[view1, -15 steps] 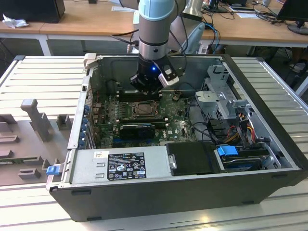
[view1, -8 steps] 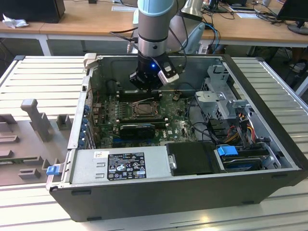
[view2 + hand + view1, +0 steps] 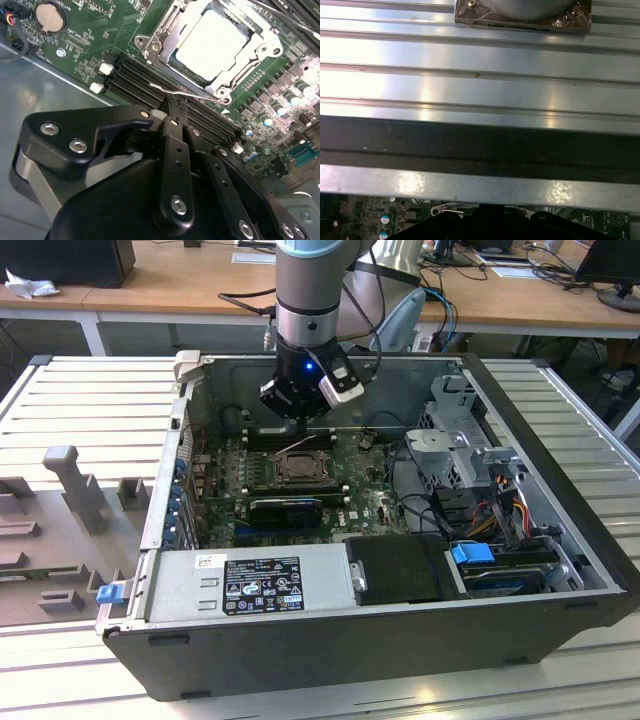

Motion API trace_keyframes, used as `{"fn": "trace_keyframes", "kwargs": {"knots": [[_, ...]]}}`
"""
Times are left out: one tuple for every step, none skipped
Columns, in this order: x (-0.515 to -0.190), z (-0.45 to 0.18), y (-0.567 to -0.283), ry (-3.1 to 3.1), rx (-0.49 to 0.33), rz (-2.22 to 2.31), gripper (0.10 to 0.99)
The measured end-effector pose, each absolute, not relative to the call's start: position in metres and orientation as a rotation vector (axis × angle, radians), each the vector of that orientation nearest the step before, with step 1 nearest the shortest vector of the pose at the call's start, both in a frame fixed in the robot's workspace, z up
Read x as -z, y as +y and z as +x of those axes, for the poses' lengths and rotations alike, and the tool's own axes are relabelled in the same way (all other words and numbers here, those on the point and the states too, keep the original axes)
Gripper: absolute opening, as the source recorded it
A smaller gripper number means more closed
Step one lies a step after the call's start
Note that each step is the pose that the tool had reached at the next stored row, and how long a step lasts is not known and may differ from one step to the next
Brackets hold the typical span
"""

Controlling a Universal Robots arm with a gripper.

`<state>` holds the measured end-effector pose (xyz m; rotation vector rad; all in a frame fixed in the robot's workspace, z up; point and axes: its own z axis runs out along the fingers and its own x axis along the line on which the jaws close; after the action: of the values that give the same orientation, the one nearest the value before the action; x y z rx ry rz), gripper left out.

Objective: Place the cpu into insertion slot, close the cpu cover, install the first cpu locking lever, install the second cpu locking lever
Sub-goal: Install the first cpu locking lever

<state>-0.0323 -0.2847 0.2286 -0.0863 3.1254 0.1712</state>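
In the second wrist view the cpu (image 3: 212, 42) lies flat in the insertion slot (image 3: 175, 62), its silver top showing through the window of the cpu cover (image 3: 159, 36), which lies down over it. A thin wire locking lever (image 3: 187, 93) runs along the socket's edge nearest my gripper (image 3: 171, 104). The gripper is shut with its tip right at this lever, holding nothing. In the exterior view the gripper (image 3: 300, 428) hangs inside the open computer case just behind the socket (image 3: 298, 468). A second lever's rods (image 3: 285, 17) lie along the socket's far side.
Black memory slots (image 3: 145, 82) run between the gripper and the socket. A coin battery (image 3: 50, 17) sits on the board. In the exterior view a power supply (image 3: 250, 580), a drive cage (image 3: 455, 445) and cables (image 3: 500, 510) fill the case; its walls (image 3: 590, 510) surround the board.
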Motion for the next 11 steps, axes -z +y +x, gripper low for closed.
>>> {"fn": "trace_keyframes", "kwargs": {"knots": [[-0.226, -0.031, -0.285, 3.125, -0.171, -0.086, 0.106], [-0.225, -0.030, -0.285, 3.125, -0.171, -0.086, 0.106], [-0.224, -0.029, -0.285, 3.125, -0.171, -0.086, 0.106], [-0.222, -0.028, -0.285, 3.125, -0.171, -0.087, 0.106], [-0.221, -0.028, -0.287, 3.126, -0.171, -0.088, 0.106], [-0.221, -0.027, -0.288, 3.125, -0.171, -0.088, 0.106], [-0.220, -0.027, -0.288, 3.125, -0.171, -0.088, 0.106], [-0.219, -0.027, -0.289, 3.125, -0.171, -0.088, 0.106], [-0.218, -0.026, -0.289, 3.125, -0.171, -0.088, 0.106], [-0.217, -0.026, -0.289, 3.125, -0.171, -0.088, 0.106], [-0.216, -0.025, -0.289, 3.125, -0.171, -0.088, 0.106]]}}
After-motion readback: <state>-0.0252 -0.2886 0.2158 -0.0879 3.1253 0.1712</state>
